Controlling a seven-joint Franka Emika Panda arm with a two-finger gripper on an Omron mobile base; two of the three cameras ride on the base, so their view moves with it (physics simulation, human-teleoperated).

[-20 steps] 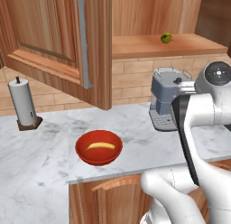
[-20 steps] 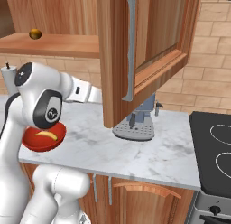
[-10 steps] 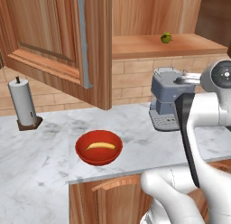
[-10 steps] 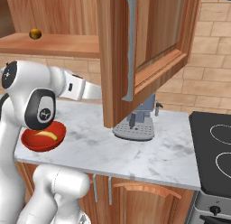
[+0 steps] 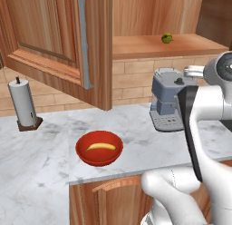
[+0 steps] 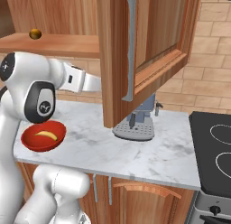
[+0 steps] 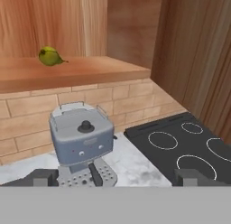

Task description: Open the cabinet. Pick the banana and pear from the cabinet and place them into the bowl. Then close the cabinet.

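The cabinet stands open, its door swung out to the left over the counter. The pear lies on the bare cabinet shelf, small and yellow-green, also seen from the hand as the pear up and to the left. The red bowl sits on the marble counter with the banana lying inside it. My gripper is open, nothing between its fingertips, and it hangs below the shelf, facing the coffee machine and well short of the pear.
A grey coffee machine stands on the counter under the shelf. A paper-towel roll stands at the far left. A black stove lies to the right. The open door juts out over the counter and hides my hand in the right base view.
The arm's upper joints have shifted slightly outward and up. The banana, bowl, pear and door have stayed put. The gripper has remained open.
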